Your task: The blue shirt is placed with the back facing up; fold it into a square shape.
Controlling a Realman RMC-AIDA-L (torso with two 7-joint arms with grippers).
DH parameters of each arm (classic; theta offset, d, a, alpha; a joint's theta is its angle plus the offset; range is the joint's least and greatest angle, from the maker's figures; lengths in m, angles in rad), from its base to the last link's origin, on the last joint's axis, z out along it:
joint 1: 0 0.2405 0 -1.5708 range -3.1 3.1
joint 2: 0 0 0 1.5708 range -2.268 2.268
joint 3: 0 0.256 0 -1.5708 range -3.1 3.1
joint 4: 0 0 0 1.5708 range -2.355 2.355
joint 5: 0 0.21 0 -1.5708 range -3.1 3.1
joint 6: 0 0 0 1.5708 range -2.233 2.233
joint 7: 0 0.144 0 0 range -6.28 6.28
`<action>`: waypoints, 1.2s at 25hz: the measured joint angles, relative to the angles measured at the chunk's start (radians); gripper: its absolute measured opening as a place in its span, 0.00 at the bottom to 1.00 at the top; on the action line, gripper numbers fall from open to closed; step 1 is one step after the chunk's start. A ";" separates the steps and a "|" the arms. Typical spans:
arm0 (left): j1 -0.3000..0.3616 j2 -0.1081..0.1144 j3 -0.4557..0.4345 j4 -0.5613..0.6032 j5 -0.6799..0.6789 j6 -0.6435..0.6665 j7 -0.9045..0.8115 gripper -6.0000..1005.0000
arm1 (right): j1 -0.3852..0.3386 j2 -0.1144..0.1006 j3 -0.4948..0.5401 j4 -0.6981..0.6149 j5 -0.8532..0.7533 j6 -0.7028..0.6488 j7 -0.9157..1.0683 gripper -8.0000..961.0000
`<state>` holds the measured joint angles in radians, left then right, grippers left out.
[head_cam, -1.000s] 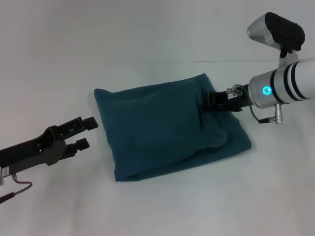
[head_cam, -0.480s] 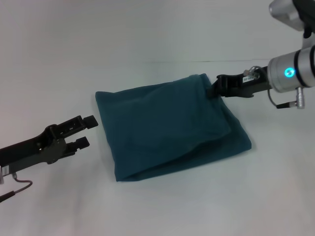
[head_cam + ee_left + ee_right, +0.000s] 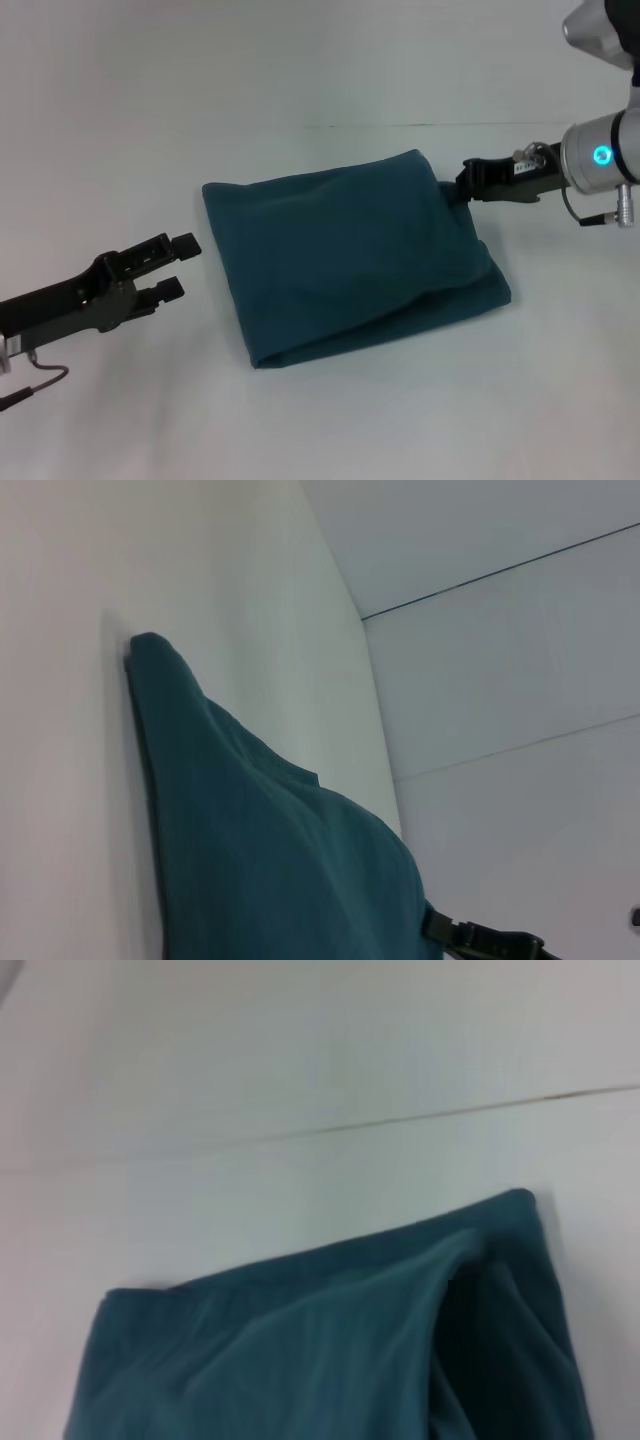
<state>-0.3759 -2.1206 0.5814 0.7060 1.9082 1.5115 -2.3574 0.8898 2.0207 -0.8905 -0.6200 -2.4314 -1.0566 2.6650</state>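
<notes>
The blue shirt [image 3: 350,255] is lying folded into a rough square on the white surface [image 3: 330,420], between both arms. The right pincer [image 3: 468,184] is gripping cloth at the shirt's far right corner. The left pincer [image 3: 178,267] is hovering open near the shirt's left edge. No containers are showing.

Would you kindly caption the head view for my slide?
Folded blue shirt on the table; left gripper open beside it, right gripper at its far corner.

Obstacle: folded blue shirt [image 3: 350,255], mid-desk.
Free room: bare desk [image 3: 330,420] all around it.
Left gripper [image 3: 178,267]: short gap to shirt.
</notes>
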 joint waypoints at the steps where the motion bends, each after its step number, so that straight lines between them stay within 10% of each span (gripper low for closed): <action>1: 0.000 0.000 0.000 -0.003 0.000 0.000 0.000 0.93 | 0.002 0.000 0.000 0.008 -0.004 0.005 -0.001 0.08; 19: 0.000 -0.007 0.000 -0.013 0.000 -0.008 -0.001 0.93 | -0.007 -0.013 0.006 0.063 -0.048 0.052 0.007 0.12; 30: 0.005 -0.007 0.000 -0.013 0.001 -0.011 -0.002 0.93 | -0.011 -0.075 0.038 0.092 -0.190 0.121 0.151 0.14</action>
<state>-0.3706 -2.1275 0.5813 0.6933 1.9093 1.5008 -2.3598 0.8784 1.9458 -0.8525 -0.5281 -2.6216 -0.9357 2.8164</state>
